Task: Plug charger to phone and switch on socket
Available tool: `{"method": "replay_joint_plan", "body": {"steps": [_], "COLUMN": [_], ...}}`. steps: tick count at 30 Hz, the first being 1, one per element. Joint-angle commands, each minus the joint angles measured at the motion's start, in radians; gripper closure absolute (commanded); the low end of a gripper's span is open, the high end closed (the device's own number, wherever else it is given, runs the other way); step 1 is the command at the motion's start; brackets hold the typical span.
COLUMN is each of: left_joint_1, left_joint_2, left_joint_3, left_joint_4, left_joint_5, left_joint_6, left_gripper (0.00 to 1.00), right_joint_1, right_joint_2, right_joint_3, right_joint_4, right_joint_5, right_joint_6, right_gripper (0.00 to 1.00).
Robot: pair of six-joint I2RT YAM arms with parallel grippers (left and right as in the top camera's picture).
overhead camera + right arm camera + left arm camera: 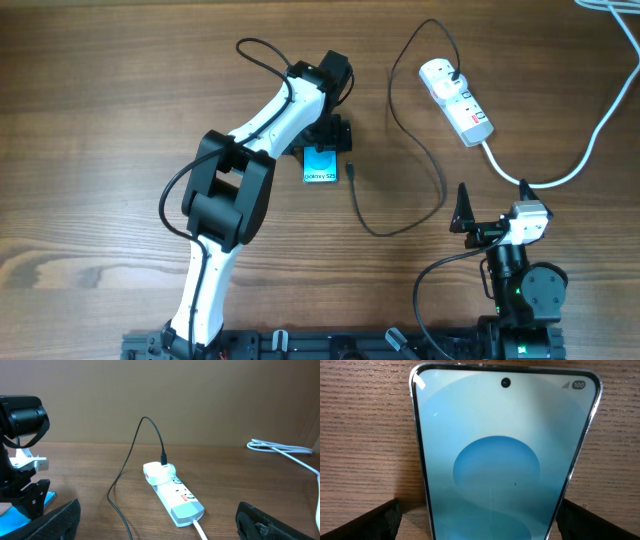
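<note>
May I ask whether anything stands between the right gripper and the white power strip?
Nothing blocks the right gripper: only the thick white lead of the short white power strip lies on the wooden table between them.
</note>
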Motion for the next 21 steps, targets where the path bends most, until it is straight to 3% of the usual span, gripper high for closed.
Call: {"method": "replay_joint_plan", "body": {"steps": [1, 4, 10, 16, 18, 21], "left_joint_1": [-0.004, -0.004, -0.004, -0.004, -0.004, -0.004], "left_joint_2": [0.039, 0.039, 0.039, 0.039, 0.039, 0.039], "left_joint_3": [-0.042, -0.042, -0.042, -0.042, -0.042, -0.042], "left_joint_4": [0.008, 0.011, 0.014, 0.014, 0.014, 0.014], "left_joint_5": [-0.006, -0.006, -0.005, -0.006, -0.006, -0.005], "left_joint_6": [-0.014, -0.013, -0.013, -0.01, 0.01, 0.01], "left_gripper": [0.01, 0.0, 0.16, 0.17, 0.26, 0.26], "right_joint_1": [-0.005, -0.005, -0.005, -0.005, -0.005, -0.005], "right_joint_2": [-0.005, -0.005, -0.005, -0.005, -0.005, -0.005], "right_joint_3": [-0.002, -0.002, -0.002, -0.002, -0.002, -0.002], "right_joint_4": [0.002, 0.002, 0.002, 0.002, 0.002, 0.002], "right_joint_5": [0.013, 0.013, 0.013, 0.013, 0.013, 0.013], "right_joint_6": [0.012, 0.012, 0.012, 0.012, 0.012, 0.012], "right_gripper": [0.0, 0.0, 0.0, 0.0, 0.0, 0.0]}}
